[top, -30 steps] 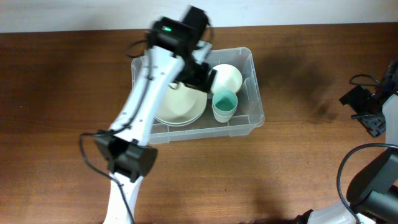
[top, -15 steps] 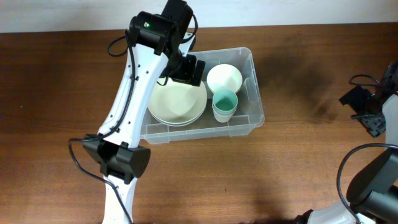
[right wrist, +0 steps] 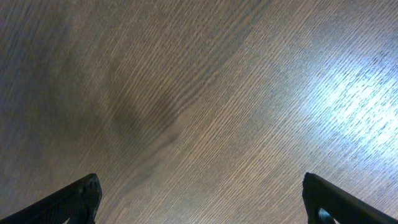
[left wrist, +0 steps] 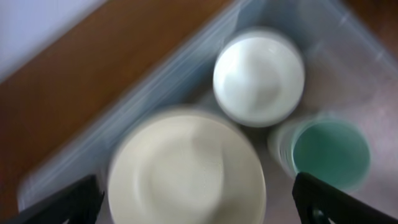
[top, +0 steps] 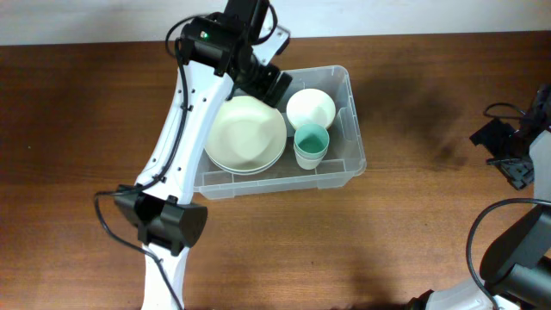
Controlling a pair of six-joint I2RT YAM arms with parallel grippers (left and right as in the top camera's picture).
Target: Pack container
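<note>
From overhead, the container (top: 343,176) is one large clear plastic bin with rounded corners and a rimmed edge, standing on the brown wooden table (top: 77,129). Inside it lie cream plates (top: 248,133), stacked, at least two by their rims, on its left side. One white bowl (top: 310,108) sits in its far right part, and one teal cup (top: 311,146) stands upright just in front of the bowl. The left gripper (top: 274,89) hangs over the container's far middle, released and holding nothing. The right gripper (top: 501,157) is well to the container's right.

The left wrist view is blurred: plates, bowl and cup lie below widely spread fingertips (left wrist: 78,200).

The right wrist view shows bare wood between fingertips (right wrist: 79,198) spread wide apart, nothing grasped.
</note>
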